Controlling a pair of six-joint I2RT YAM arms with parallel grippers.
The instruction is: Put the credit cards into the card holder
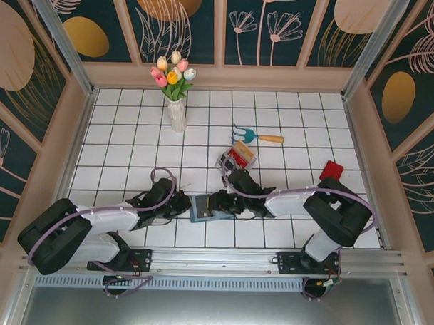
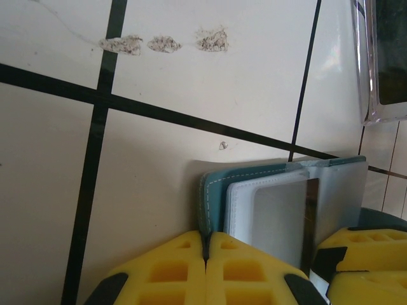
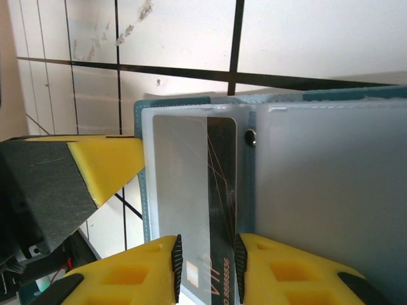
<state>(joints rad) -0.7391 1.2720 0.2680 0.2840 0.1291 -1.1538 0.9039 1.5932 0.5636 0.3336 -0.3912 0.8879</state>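
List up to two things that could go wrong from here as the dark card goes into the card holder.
1. The dark card reaches back under the right claw, which stands slightly parted, so it may not be fully seated and could slide out.
2. The left claw, shut, seems to pinch the card holder by one edge only; a push could pivot it or pull it free.

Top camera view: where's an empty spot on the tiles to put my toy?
Bare tiles lie between the tulip vase and the left wall, in the far right corner behind the garden rake, and between the card holder and the near rail. The middle is crowded: the left hand and right hand meet there, clear tray just behind.
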